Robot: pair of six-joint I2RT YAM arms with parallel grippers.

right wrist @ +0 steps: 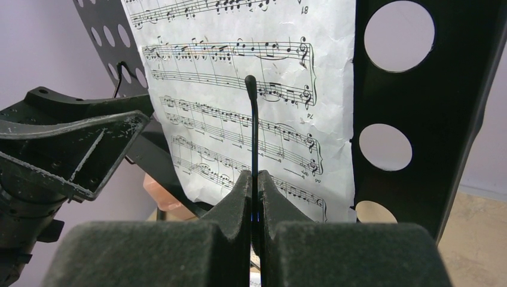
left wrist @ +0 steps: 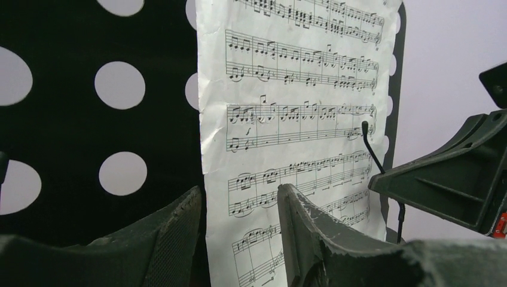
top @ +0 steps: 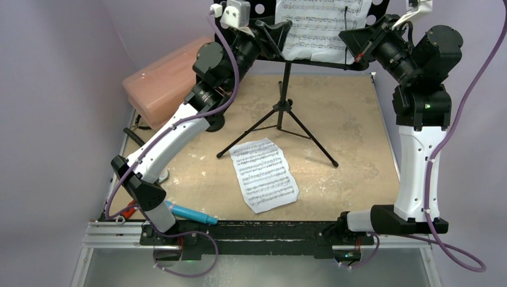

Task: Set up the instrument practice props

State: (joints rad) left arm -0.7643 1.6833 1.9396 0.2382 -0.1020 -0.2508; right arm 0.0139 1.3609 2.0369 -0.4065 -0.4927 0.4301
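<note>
At 12 o'clock on the table, upright on spread legs: a black tripod music stand with a perforated desk (top: 281,113). Propped against the desk, a creased white sheet-music page (top: 323,24), staves crisp and legible. Crossing the page's right side, a thin black wire page holder (right wrist: 253,119), pinched between the closed pads of the right gripper (right wrist: 254,179), which reaches in from 1 o'clock. Reaching in from 11 o'clock, the left gripper (left wrist: 240,197), fingers apart, with the page's left edge lined up with the gap; contact with the paper impossible to tell.

At the centre of the board, just toward 6 o'clock from the tripod feet, a second white sheet-music page (top: 263,174), flat and slightly askew. At 7 o'clock by the near edge, lying on its side and partly under the left arm, a cyan-blue microphone (top: 192,213). At 10 o'clock, peeking from behind the left arm, a small black round base (top: 215,124).

Beneath it all, a tan tabletop board (top: 353,125), scuffed and streaked with white, with a metal rail along the near edge. At 10 o'clock on the board, a pink translucent plastic box (top: 158,84). At 8 o'clock, a glimpse of a red-handled tool (top: 127,210). All around, pale lilac walls (top: 54,72).
</note>
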